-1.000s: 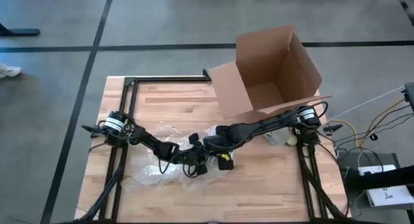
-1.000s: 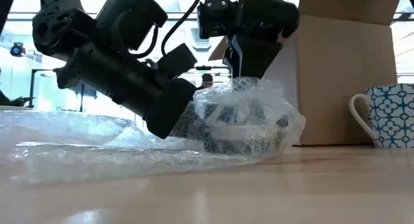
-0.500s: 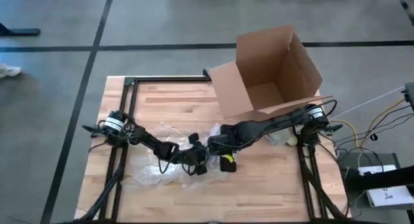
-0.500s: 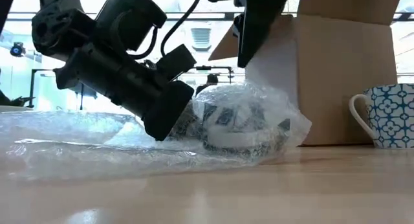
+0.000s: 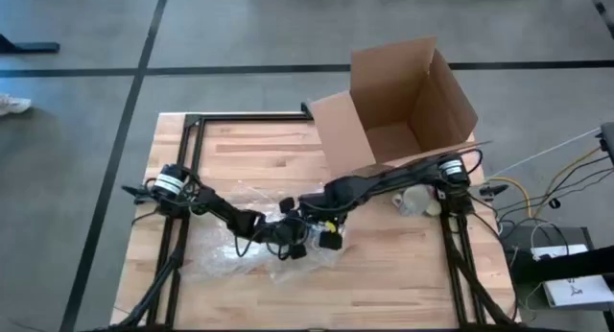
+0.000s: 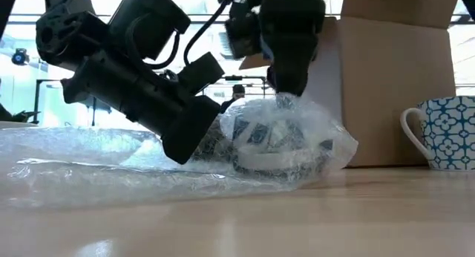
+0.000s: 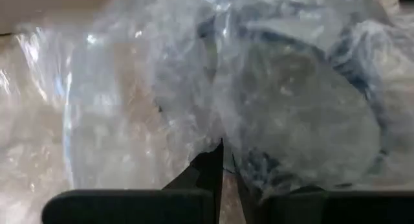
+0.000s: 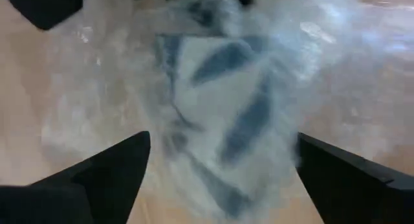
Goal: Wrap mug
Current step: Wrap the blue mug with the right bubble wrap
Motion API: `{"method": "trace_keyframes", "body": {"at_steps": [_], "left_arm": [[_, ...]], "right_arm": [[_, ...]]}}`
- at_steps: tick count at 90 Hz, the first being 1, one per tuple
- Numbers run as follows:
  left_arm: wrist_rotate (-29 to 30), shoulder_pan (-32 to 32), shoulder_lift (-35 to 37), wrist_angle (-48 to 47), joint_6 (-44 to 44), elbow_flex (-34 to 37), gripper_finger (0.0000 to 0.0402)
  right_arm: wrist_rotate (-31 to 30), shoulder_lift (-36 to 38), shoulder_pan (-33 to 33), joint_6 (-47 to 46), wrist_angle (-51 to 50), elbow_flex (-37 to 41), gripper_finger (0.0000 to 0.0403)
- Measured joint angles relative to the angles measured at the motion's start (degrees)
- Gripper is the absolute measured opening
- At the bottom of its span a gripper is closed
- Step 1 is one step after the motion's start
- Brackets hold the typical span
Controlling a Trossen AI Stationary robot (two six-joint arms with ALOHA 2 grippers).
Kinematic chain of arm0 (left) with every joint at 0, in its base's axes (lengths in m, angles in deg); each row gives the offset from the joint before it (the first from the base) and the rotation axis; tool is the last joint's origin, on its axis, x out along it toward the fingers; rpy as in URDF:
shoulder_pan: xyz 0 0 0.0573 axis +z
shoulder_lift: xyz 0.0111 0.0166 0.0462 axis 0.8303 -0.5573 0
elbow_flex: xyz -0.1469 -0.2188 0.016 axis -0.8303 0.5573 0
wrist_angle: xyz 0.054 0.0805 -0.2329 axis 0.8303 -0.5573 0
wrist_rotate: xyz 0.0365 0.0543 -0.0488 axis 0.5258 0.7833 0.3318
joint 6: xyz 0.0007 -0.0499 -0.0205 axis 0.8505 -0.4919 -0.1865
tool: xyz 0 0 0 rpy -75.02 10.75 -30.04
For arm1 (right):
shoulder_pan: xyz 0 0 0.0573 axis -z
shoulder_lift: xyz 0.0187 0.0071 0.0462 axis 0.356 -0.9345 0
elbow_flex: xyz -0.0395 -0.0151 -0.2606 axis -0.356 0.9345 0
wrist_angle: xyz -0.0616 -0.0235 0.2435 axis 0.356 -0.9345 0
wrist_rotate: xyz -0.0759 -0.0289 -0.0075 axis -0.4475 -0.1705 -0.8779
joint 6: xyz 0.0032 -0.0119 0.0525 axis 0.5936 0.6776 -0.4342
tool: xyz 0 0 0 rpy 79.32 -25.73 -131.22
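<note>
A blue-and-white patterned mug [image 6: 274, 142] lies on its side inside clear bubble wrap [image 6: 89, 160], which spreads across the table toward the left. My left gripper [image 6: 189, 142] comes in slanting from the left and is shut on the wrap beside the mug [image 7: 304, 120]. My right gripper [image 6: 286, 86] hangs over the bundle, open. Its two fingers [image 8: 110, 166] stand wide apart on either side of the wrapped mug [image 8: 220, 101]. From above, both grippers meet at the bundle [image 5: 309, 231]. My left gripper pinches a fold of the bubble wrap [image 7: 220, 149] between its two fingers, right beside the mug's open end. It comes slanting down from the table's left. The wrap lies slack on the table and over the mug, which rests on the wood. My right gripper's fingertips reach the top of the wrap [image 6: 286, 101] from above, but I cannot tell whether they touch it.
An open cardboard box [image 5: 403, 102] stands upright at the far right of the table. A second patterned mug [image 6: 441, 134] stands upright in front of it, near the right arm's base [image 5: 414, 200]. Bare wood lies along the near edge.
My right gripper rose clear of the wrapped mug. It then came back down onto the bundle's top, a little toward the table's left. The wrap over the mug shifted slightly. My left gripper kept its place.
</note>
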Motion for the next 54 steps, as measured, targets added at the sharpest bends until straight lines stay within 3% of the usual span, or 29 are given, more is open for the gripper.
{"method": "trace_keyframes", "body": {"at_steps": [33,54], "left_arm": [[-0.2,-0.2,0.5,-0.2,1.3,0.1,0.0022],[-1.9,-1.5,9.1,-16.3,1.7,0.1,0.0022]], "right_arm": [[1.4,-6.0,-0.7,-1.7,2.2,-0.3,0.0398],[-1.2,-6.4,-0.9,-1.4,2.2,-0.2,0.0395]]}}
